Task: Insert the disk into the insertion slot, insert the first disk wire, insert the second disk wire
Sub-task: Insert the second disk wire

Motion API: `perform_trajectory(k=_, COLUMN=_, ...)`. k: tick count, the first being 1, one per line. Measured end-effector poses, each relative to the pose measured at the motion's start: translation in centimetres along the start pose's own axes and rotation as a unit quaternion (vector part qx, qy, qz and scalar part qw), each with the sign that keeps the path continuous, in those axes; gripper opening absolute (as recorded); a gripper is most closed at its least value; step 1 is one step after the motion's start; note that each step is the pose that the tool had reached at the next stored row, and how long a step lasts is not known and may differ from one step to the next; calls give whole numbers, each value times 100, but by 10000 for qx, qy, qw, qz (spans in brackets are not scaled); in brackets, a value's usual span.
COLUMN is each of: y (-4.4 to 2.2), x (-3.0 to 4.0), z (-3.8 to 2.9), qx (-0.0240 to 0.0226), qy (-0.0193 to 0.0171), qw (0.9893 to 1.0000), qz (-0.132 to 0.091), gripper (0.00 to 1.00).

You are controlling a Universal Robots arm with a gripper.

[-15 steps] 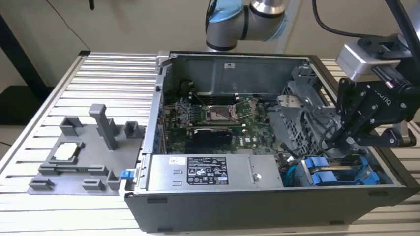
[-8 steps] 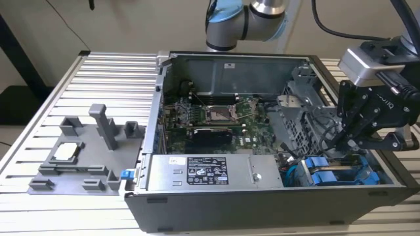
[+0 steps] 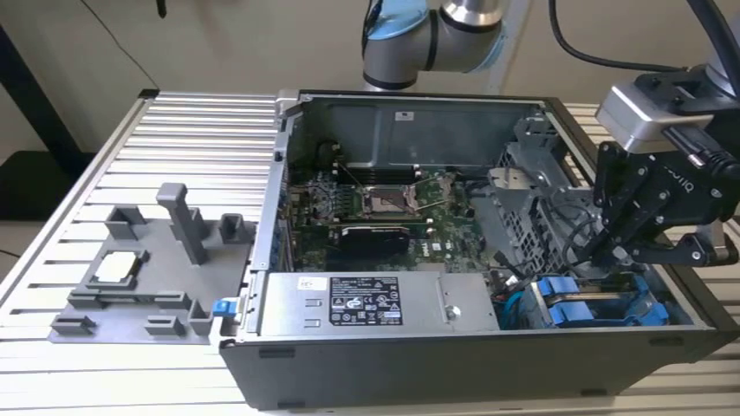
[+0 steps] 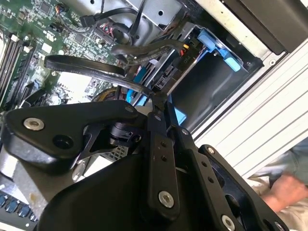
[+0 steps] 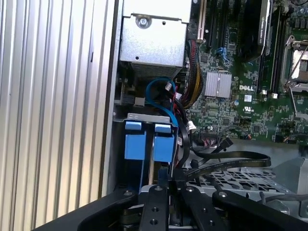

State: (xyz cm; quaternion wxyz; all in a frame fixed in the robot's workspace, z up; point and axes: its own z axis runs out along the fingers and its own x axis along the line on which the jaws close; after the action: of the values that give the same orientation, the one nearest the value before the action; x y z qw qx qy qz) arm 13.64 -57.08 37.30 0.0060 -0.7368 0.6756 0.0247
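On a ribbed metal table (image 3: 173, 139) an open computer case (image 3: 463, 364) holds the disk (image 3: 578, 310) seated in the insertion slot (image 3: 682, 316) at the corner on the exterior view's right, where the gripper (image 3: 621, 253) has its fingers pinched together on a black wire (image 5: 226, 163) just above the blue tabs

Support surface: ribbed aluminium table (image 3: 185, 130); resting directly on it, an open computer case (image 3: 463, 368) toward the exterior view's right; beside it on the left, a grey plastic fixture tray (image 3: 127, 295)
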Motion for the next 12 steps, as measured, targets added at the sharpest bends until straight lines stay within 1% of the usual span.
perform_trajectory(k=3, y=0, x=0, z=3, qx=2, qy=0, qw=10000, qz=0, gripper=16)
perform_trajectory(k=5, y=-3, x=5, z=15, qx=12, qy=-4, qw=10000, qz=-1, gripper=16)
perform_trajectory(k=10, y=-52, x=31, z=45, qx=45, qy=-39, qw=10000, qz=-3, gripper=16)
perform_trajectory(k=12, y=-81, x=55, z=56, qx=49, qy=-62, qw=10000, qz=-4, gripper=16)
